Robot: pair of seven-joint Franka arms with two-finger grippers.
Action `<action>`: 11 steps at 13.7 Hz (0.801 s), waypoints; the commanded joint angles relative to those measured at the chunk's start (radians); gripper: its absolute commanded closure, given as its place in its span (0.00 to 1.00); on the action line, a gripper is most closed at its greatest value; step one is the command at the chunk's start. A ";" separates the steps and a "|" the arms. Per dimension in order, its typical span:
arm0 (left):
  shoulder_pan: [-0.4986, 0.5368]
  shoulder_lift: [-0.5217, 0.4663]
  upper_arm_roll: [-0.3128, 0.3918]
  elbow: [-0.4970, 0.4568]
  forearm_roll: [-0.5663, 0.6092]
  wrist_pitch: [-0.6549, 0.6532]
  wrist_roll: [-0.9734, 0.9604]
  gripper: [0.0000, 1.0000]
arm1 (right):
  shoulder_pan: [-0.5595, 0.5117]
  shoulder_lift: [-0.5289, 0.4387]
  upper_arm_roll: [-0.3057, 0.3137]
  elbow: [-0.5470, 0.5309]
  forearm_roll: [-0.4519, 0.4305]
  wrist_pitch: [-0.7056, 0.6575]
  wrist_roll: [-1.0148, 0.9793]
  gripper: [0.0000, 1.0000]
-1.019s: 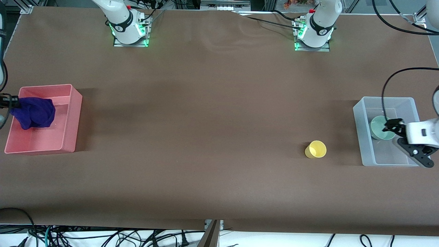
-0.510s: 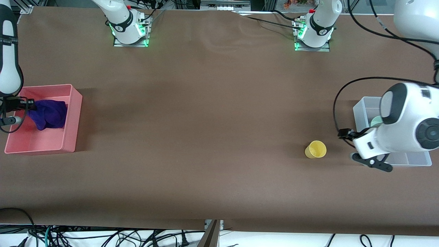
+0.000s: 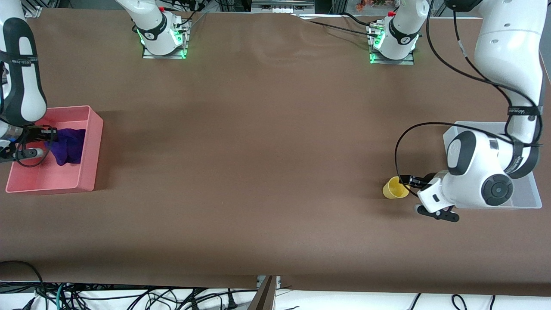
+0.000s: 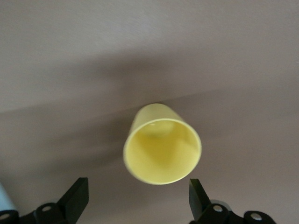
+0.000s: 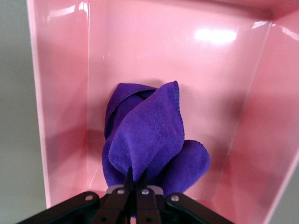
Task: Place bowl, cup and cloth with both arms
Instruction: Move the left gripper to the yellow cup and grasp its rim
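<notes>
Cup: we see the small plain yellow plastic cup (image 3: 396, 187) standing on the brown counter (image 3: 258, 172), its open mouth tilted toward the left arm's wrist camera (image 4: 162, 150), near the clear rectangular plastic bin (image 3: 531, 196) at the left arm's end.
Left end effector: the left end effector (image 3: 407, 181) sits just beside the cup's rim; in the left wrist view we see its black fingertips (image 4: 77, 196) spread wide, one on each side of the cup's mouth, neither touching it.
Cloth: the small deep-purple fabric cloth (image 3: 69, 145) is inside the pink rectangular plastic bin (image 3: 88, 150) at the right arm's end of the counter, bunched in folds (image 5: 152, 140).
Right end effector: the right end effector (image 3: 45, 137) is over the pink bin; in the right wrist view we find its fingers (image 5: 133, 179) pinched together on a fold of the cloth.
Bowl: we cannot make out the mint-green bowl; the left arm (image 3: 478, 172) covers most of the clear bin, so it may be hidden there.
</notes>
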 commanded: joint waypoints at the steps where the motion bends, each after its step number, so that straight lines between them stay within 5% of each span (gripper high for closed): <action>1: -0.001 0.024 0.009 -0.019 -0.056 0.042 -0.027 0.17 | -0.002 0.010 0.002 -0.014 0.042 0.029 -0.016 1.00; 6: 0.005 0.056 0.016 -0.016 -0.040 0.093 -0.027 0.46 | 0.000 0.024 0.003 -0.014 0.044 0.040 -0.014 1.00; 7: 0.005 0.067 0.016 -0.016 -0.040 0.097 -0.027 0.68 | 0.000 0.025 0.003 -0.014 0.044 0.038 -0.006 0.68; 8: 0.005 0.072 0.016 -0.016 -0.040 0.105 -0.027 0.91 | 0.000 0.025 0.003 -0.014 0.044 0.038 -0.003 0.11; 9: 0.007 0.073 0.018 -0.016 -0.040 0.106 -0.025 1.00 | 0.000 0.022 0.003 -0.012 0.044 0.036 -0.003 0.01; 11: 0.007 0.073 0.018 -0.013 -0.043 0.106 -0.027 1.00 | 0.001 0.010 0.006 -0.003 0.044 0.029 -0.003 0.01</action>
